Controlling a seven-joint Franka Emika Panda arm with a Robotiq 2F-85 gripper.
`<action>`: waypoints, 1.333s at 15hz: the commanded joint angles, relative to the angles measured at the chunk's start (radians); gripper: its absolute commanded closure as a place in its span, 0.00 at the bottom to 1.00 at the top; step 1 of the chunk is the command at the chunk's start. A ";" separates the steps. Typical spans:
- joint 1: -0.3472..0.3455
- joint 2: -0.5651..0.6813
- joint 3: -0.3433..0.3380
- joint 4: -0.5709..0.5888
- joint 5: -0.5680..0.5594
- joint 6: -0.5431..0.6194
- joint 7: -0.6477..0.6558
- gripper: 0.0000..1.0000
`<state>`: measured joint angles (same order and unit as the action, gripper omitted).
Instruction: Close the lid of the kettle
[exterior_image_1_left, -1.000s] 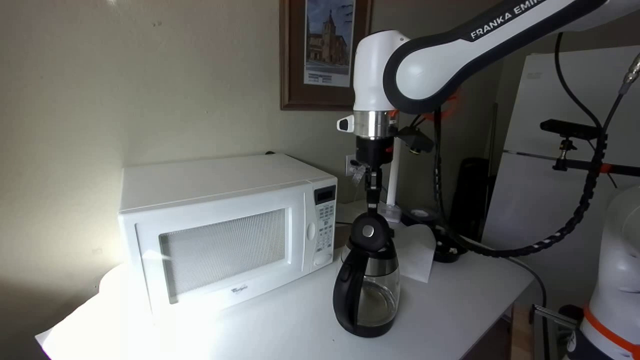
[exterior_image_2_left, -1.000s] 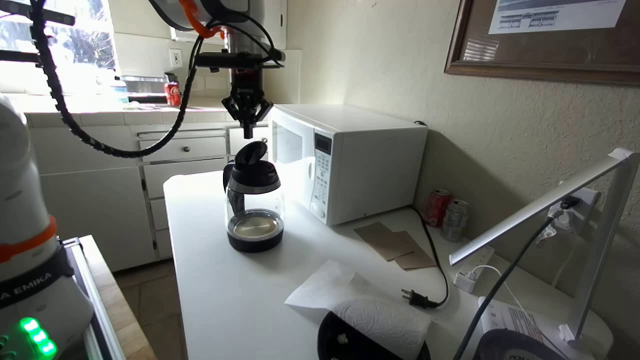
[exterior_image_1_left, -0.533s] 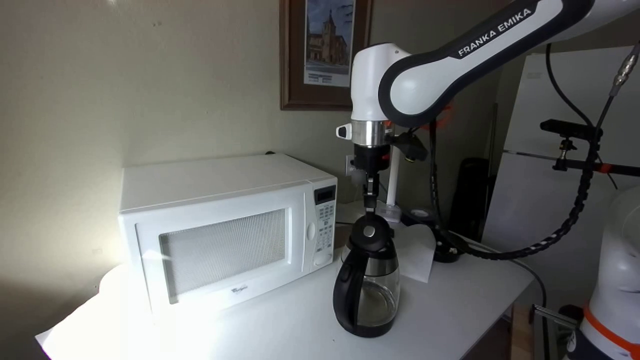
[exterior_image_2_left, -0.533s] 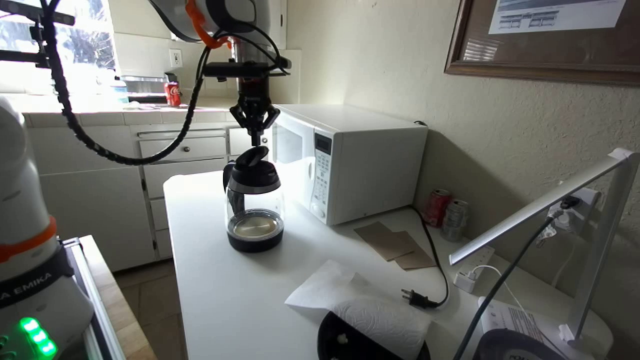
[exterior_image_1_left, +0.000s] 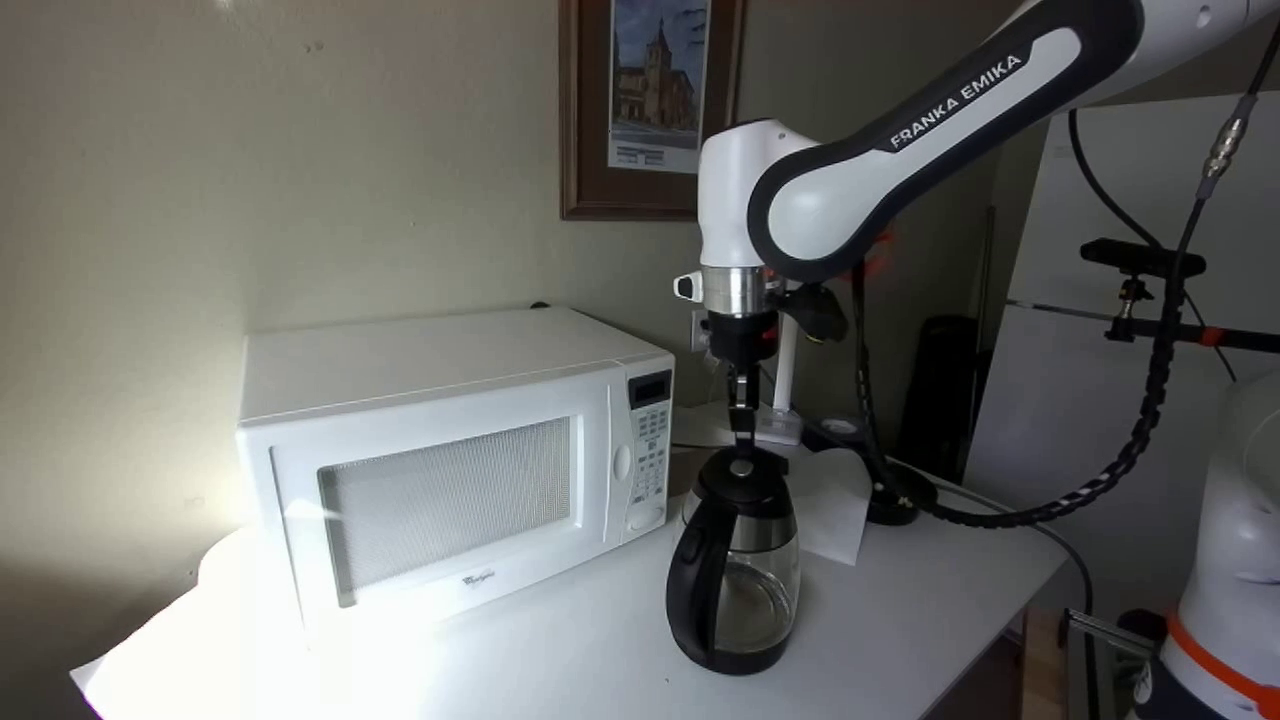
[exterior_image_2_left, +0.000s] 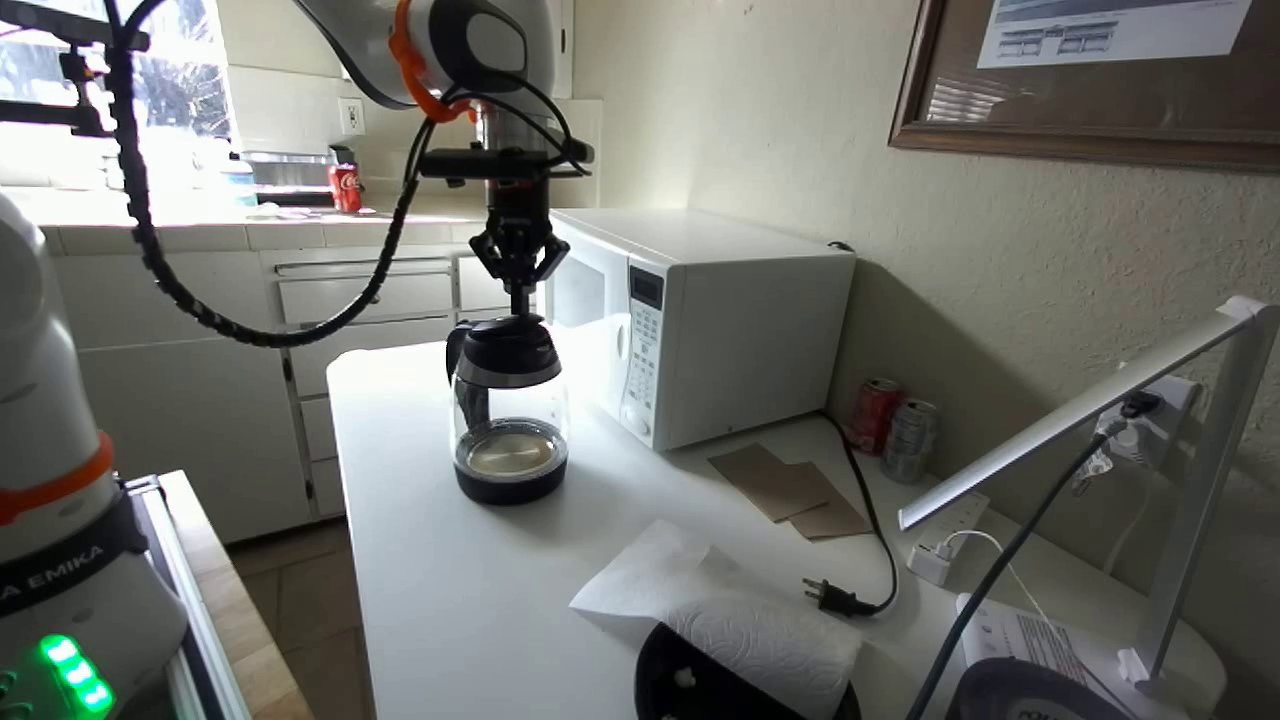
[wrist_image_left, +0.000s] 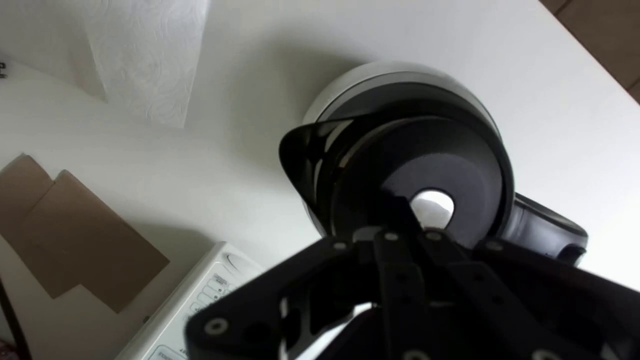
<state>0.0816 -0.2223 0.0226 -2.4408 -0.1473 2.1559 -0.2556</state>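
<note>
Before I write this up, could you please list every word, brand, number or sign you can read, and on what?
"FRANKA EMIKA", on the robot arm.
"A EMIKA", cut off at the picture's edge, on the robot base.
"Whirlpool", small, on the front of the microwave.
"Coca-Cola", on the red can by the window.
Too small or blurred to read: print on the keypad, framed picture, drink cans by the wall and white boxy item.
Cut off at the picture's bottom: letters on the dark object.

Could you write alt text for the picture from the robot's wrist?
A closed robot gripper over the round black lid of a kettle on a white table. Nearby are brown cardboard pieces, paper towel and part of a microwave.
</note>
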 joint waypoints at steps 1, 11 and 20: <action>-0.013 0.037 -0.001 -0.018 -0.010 0.030 -0.003 1.00; -0.024 0.050 -0.006 -0.017 -0.012 0.048 -0.021 1.00; -0.013 -0.054 0.003 -0.009 -0.001 -0.010 -0.018 0.76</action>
<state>0.0656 -0.2270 0.0203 -2.4385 -0.1498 2.1726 -0.2682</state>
